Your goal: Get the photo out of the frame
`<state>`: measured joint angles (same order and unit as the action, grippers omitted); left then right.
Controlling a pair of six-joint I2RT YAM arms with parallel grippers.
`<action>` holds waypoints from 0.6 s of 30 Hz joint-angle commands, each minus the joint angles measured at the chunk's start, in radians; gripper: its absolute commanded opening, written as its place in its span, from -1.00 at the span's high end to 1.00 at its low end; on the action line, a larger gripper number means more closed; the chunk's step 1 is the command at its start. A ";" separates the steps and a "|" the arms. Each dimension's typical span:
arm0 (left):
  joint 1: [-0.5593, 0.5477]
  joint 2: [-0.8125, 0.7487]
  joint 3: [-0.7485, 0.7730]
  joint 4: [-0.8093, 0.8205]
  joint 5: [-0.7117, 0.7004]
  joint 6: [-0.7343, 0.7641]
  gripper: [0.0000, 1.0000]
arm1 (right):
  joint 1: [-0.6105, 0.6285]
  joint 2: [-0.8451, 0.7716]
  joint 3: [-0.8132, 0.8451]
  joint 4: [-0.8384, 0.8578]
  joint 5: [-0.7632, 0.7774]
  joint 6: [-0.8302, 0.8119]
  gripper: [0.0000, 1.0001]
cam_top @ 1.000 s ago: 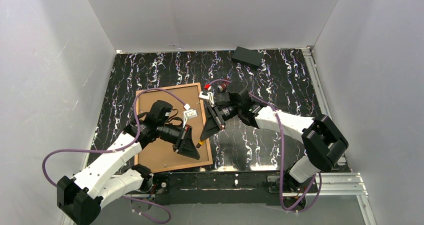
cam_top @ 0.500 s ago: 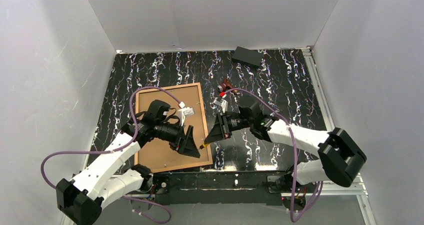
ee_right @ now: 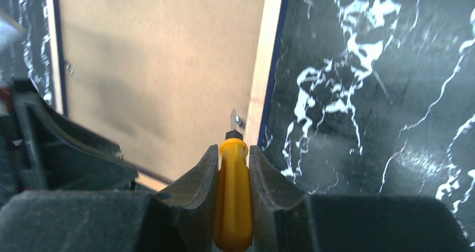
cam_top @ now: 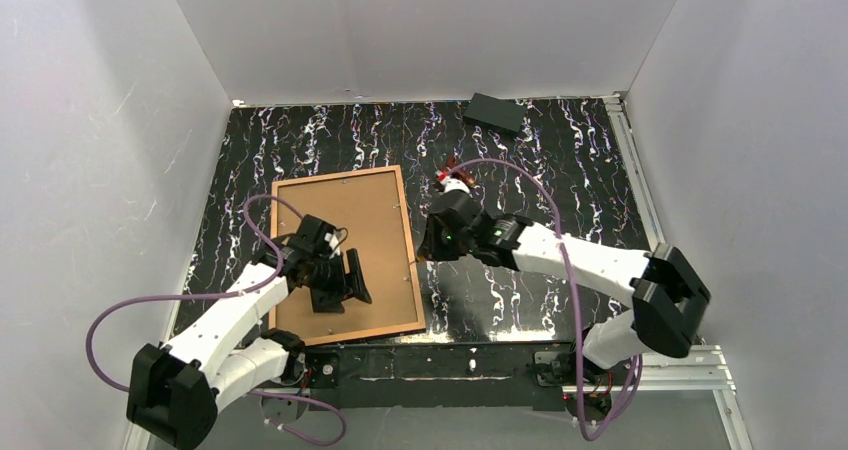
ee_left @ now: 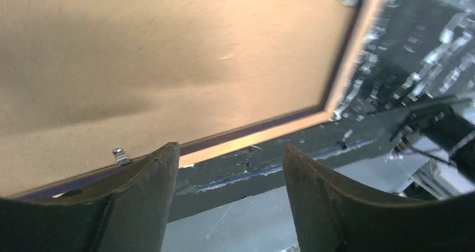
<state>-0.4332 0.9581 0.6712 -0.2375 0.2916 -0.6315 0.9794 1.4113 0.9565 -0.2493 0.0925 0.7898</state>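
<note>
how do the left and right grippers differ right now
The left gripper is open and empty; the right gripper is shut on a yellow-handled tool. The left hangs over the brown back of the photo by the near edge of the frame; the right aims its tool tip at a clip on the frame's right side. Both are black, two-fingered.

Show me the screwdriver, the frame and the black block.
screwdriver [ee_right: 233, 204]: right wrist view, on its yellow handle.
frame [ee_right: 266, 50]: right wrist view, on its pale side rail.
black block [cam_top: 495, 113]: top external view, on its top face.
</note>
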 commanded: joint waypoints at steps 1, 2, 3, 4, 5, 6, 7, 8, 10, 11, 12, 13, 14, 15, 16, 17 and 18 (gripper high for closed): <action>0.004 0.006 -0.097 -0.036 -0.041 -0.180 -0.28 | 0.076 0.098 0.199 -0.218 0.304 -0.070 0.97; 0.004 -0.001 -0.101 -0.041 -0.049 -0.182 -0.27 | 0.090 0.115 0.224 -0.232 0.319 -0.081 0.97; 0.004 -0.009 -0.105 -0.044 -0.055 -0.181 -0.25 | 0.102 0.131 0.243 -0.239 0.326 -0.092 0.97; 0.004 -0.015 -0.111 -0.045 -0.057 -0.186 -0.24 | 0.111 0.145 0.260 -0.248 0.328 -0.100 0.97; 0.003 -0.016 -0.117 -0.044 -0.052 -0.194 -0.22 | 0.121 0.161 0.276 -0.256 0.330 -0.107 0.97; 0.004 -0.011 -0.124 -0.043 -0.038 -0.202 -0.19 | 0.127 0.180 0.297 -0.267 0.330 -0.117 0.97; 0.004 -0.003 -0.126 -0.043 -0.020 -0.206 -0.17 | 0.133 0.203 0.323 -0.290 0.333 -0.123 0.97; 0.004 0.006 -0.129 -0.042 -0.003 -0.214 -0.16 | 0.140 0.226 0.358 -0.324 0.341 -0.125 0.97; 0.004 0.022 -0.140 -0.041 0.020 -0.229 -0.14 | 0.161 0.268 0.424 -0.393 0.370 -0.135 0.97; 0.004 0.024 -0.145 -0.033 0.023 -0.232 -0.14 | 0.173 0.284 0.453 -0.419 0.380 -0.141 0.97; 0.004 0.023 -0.153 -0.026 0.024 -0.235 -0.13 | 0.182 0.299 0.475 -0.447 0.387 -0.146 0.97; 0.004 0.020 -0.163 -0.013 0.026 -0.239 -0.10 | 0.190 0.315 0.499 -0.466 0.389 -0.148 0.97; 0.003 0.018 -0.173 -0.002 0.027 -0.242 -0.10 | 0.197 0.333 0.522 -0.486 0.390 -0.150 0.97; 0.004 0.015 -0.178 0.008 0.032 -0.244 -0.10 | 0.204 0.349 0.541 -0.501 0.393 -0.155 0.97; 0.004 0.011 -0.184 0.017 0.036 -0.245 -0.10 | 0.210 0.363 0.554 -0.512 0.398 -0.158 0.97; 0.003 0.009 -0.188 0.023 0.038 -0.245 -0.10 | 0.217 0.375 0.563 -0.521 0.402 -0.160 0.97; 0.004 0.007 -0.193 0.026 0.040 -0.244 -0.10 | 0.219 0.386 0.571 -0.524 0.400 -0.164 0.97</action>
<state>-0.4335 0.9707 0.5083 -0.1562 0.2981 -0.8585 1.1759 1.7687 1.4570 -0.6849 0.4381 0.6498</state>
